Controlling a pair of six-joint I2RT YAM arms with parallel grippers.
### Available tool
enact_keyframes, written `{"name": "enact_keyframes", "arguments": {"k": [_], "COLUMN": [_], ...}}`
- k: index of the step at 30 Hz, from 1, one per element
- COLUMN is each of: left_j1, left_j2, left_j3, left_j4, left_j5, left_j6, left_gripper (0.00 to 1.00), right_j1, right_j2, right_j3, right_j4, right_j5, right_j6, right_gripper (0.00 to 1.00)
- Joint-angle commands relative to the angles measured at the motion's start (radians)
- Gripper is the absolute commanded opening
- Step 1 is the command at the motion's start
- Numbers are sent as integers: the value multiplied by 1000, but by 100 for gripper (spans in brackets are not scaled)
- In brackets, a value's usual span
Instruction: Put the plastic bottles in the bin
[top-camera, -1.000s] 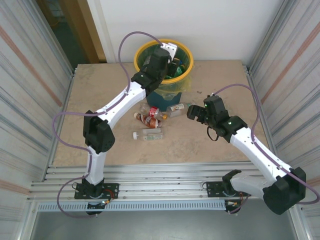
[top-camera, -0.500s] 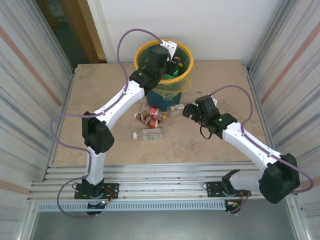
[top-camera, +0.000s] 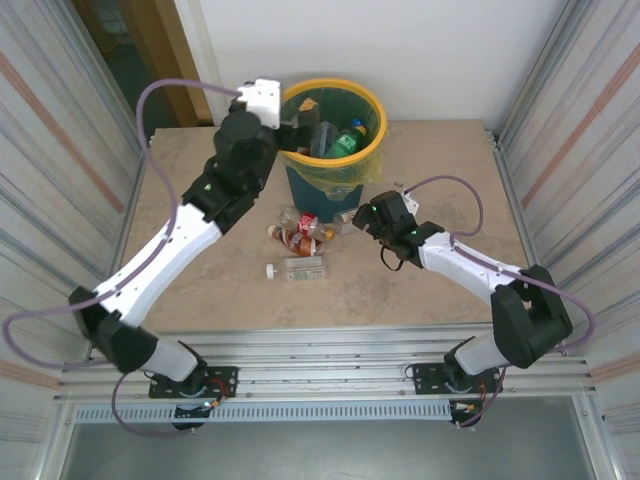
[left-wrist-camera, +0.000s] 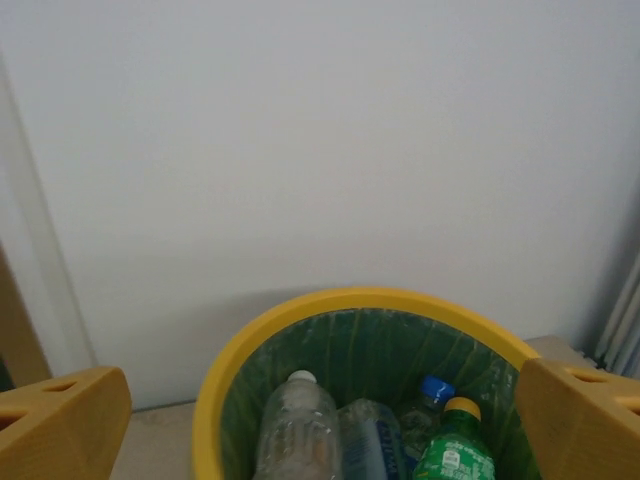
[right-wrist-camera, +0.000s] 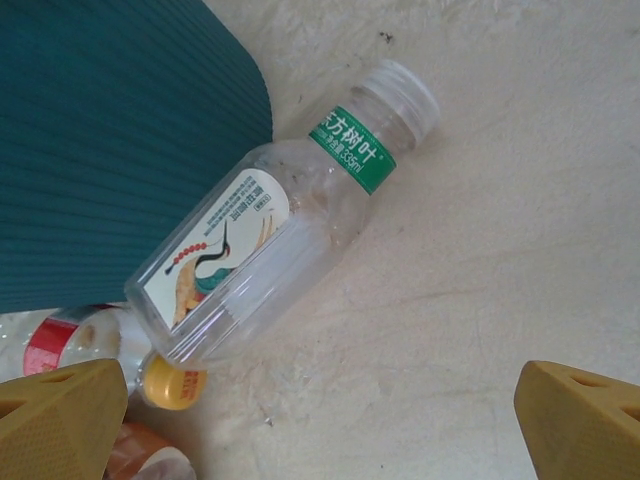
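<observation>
We see the table (top-camera: 330, 300) carrying the bin (top-camera: 340, 82) at its far edge, with several plastic bottles (left-wrist-camera: 295, 430) lying inside its liner (left-wrist-camera: 370, 345). More bottles (top-camera: 300, 230) lie clustered on the table just in front of the bin, one clear bottle (right-wrist-camera: 270, 220) right beside its teal wall. The left gripper (left-wrist-camera: 320, 425) hangs at the bin's rim, fingers spread wide and empty. The right gripper (right-wrist-camera: 320, 420) hovers over the clear bottle, equally wide, gripping nothing.

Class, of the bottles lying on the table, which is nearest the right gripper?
The clear bottle with the green neck band and white cap, beside the bin, below the right gripper; the other bottles lie further left.
</observation>
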Motion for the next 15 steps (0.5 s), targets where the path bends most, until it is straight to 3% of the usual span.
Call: {"name": "enact_keyframes", "arguments": {"k": [1, 7, 15], "left_j1": [52, 151, 243], "left_j2": [-121, -357, -538], "left_j3": [-156, -447, -662], "left_j4": [42, -8, -132], "left_j5": [-74, -130, -157], "left_j6": [-149, -384, -513], "left_gripper": [99, 99, 99], "right_j1": [-3, -20, -46], "right_j2": [49, 124, 199], "right_j3": [33, 48, 55], "right_j4": [54, 126, 211], "right_j5": [-10, -61, -119], "right_j6": [51, 75, 99], "right_gripper": [98, 98, 98]}}
